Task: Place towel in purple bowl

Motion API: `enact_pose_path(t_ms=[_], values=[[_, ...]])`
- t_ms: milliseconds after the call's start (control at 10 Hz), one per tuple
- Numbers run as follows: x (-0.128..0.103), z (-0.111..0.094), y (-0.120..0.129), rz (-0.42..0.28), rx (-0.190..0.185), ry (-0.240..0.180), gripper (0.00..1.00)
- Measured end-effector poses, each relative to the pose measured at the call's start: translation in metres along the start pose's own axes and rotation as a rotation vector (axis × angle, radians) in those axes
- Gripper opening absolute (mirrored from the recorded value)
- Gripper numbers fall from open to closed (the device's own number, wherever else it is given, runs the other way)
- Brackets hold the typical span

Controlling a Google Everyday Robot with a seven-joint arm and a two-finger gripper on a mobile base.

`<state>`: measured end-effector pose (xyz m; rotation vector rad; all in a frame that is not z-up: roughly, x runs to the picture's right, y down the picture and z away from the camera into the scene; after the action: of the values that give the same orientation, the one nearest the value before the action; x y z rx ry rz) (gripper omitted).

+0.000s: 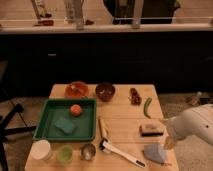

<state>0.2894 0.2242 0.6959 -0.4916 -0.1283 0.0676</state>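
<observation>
The towel is a small grey-blue cloth lying at the front right corner of the wooden table. The purple bowl is a dark bowl standing at the back middle of the table, next to an orange bowl. My white arm reaches in from the right. My gripper hangs at its lower left end, just above and right of the towel, far from the purple bowl.
A green tray at the left holds an orange fruit and a teal sponge. A banana, a white-handled brush, three cups, a brown block, a green pepper and a dark red item lie about.
</observation>
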Motion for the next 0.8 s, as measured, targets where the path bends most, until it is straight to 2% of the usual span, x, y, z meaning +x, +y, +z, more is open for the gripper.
enact_pose_path(t_ms=[400, 800], values=[[-0.003, 0.037, 0.02, 0.021, -0.052, -0.06, 0.8], [-0.006, 0.045, 0.041, 0.05, -0.05, -0.142, 0.8]])
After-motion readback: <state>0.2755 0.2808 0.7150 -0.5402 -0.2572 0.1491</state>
